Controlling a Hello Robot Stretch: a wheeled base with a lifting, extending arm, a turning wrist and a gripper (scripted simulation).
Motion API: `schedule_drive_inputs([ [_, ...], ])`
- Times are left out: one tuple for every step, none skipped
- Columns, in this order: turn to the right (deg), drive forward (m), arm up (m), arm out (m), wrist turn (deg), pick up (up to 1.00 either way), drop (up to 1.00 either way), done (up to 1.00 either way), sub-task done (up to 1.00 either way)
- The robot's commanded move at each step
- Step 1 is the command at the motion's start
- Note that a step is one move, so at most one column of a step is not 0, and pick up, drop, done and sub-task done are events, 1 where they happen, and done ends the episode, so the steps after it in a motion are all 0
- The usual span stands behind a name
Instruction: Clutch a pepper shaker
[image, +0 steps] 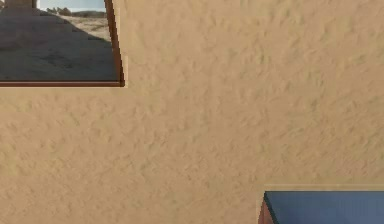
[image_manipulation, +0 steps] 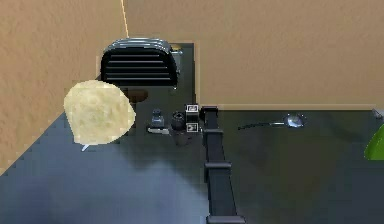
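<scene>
From my station I see the arm as a dark bar rising from the bottom edge of the arm side view, out over a dark table. It ends at two small white marker squares, with the jaws just to the picture's left of them. I cannot tell how the jaws stand, nor whether they hold anything, because their far end lies against the dark table top with small dark shapes crowded right at it. I cannot say for certain that any of these is the pepper shaker. If it is here, it is among those shapes at the jaws, and I cannot tell whether it touches them. Just to the picture's left of the jaws sits a pale yellow, lumpy round thing. Farther out and slightly left of them, a black toaster with ribbed sides stands against the tan wall. On the other side of the arm from the jaws, well apart from them, a spoon-like metal utensil lies flat on the table. Farther still, a green thing is cut off by the picture's right edge. In the forward view I face a textured tan wall, with a brown-framed window in the upper left corner showing open ground and sky. A blue surface with a brown edge fills the lower right corner.
</scene>
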Motion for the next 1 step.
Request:
schedule_drive_inputs([
  [0.0, 0.00, 0.00, 0.00, 0.0, 1.00, 0.00, 0.00, 0.00],
])
